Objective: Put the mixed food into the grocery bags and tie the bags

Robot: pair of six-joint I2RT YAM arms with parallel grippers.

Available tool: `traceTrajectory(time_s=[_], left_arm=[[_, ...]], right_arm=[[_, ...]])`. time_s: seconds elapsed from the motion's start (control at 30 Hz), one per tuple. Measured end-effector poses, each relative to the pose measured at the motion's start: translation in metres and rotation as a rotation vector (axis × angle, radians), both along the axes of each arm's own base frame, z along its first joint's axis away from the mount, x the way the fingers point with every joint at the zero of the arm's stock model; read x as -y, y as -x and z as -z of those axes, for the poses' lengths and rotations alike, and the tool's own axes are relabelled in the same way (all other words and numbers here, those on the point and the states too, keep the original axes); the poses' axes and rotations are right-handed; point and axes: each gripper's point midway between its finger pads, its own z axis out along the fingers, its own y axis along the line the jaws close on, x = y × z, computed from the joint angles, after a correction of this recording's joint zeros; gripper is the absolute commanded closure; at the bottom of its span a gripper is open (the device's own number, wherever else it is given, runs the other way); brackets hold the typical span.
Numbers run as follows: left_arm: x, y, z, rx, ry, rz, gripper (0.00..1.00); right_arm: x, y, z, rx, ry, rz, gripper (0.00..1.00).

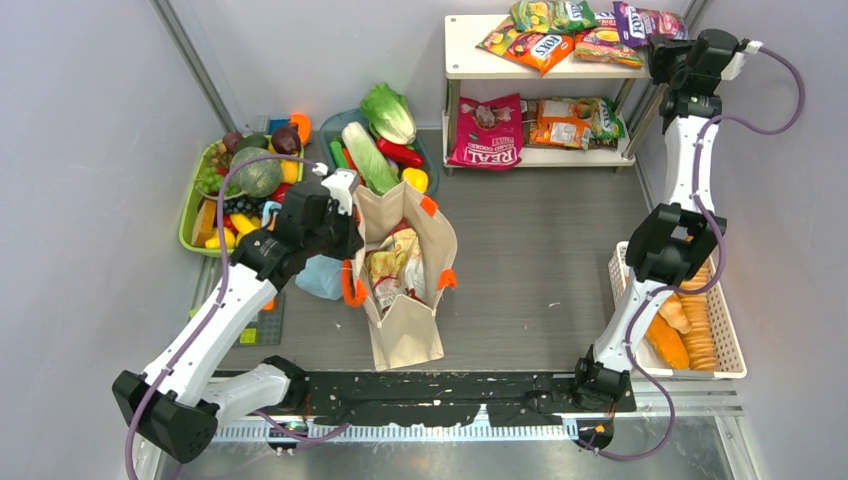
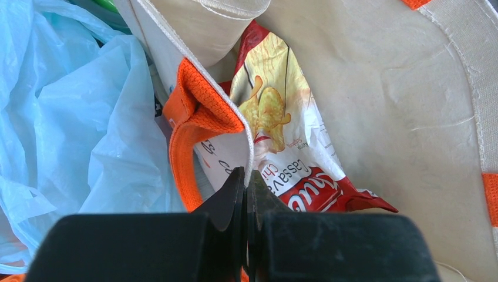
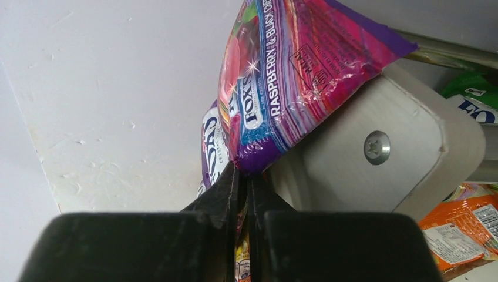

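Observation:
The beige canvas tote (image 1: 405, 340) with orange handles stands open mid-table, with snack packets (image 1: 395, 265) inside. My left gripper (image 1: 347, 218) is shut on the tote's left rim; in the left wrist view the jaws (image 2: 248, 176) pinch the white rim cord beside an orange handle (image 2: 182, 153), with a red cassava-chip packet (image 2: 282, 147) behind. The light-blue plastic bag (image 1: 322, 278) lies crumpled left of the tote, and it shows in the left wrist view (image 2: 76, 135). My right gripper (image 1: 662, 52) is at the top shelf, shut on the corner of a purple Fox's packet (image 3: 293, 76).
The white two-level shelf (image 1: 470, 40) at the back holds several more packets (image 1: 540, 48). A green tray (image 1: 190, 215) with a melon (image 1: 258, 175) and a second tray with long cabbage (image 1: 368, 155) stand back left. A white mesh basket (image 1: 730, 340) of biscuits stands at the right.

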Motion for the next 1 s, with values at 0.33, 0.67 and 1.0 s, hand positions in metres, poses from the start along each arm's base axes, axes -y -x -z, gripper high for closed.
traceTrajectory(time_s=[0.33,0.67,1.0], left_arm=[[-0.002,0.001,-0.005,0.017,0.002,-0.005,1.00],[-0.006,0.005,-0.008,0.028,0.000,-0.013,1.00],[-0.008,0.008,-0.010,0.029,0.000,-0.014,1.00]], right_arm=[[-0.003,0.010,-0.029,0.054,0.069,-0.003,0.95],[-0.082,0.114,-0.148,0.252,0.273,-0.176,0.95],[-0.267,0.308,-0.174,0.473,0.449,-0.588,0.95]])
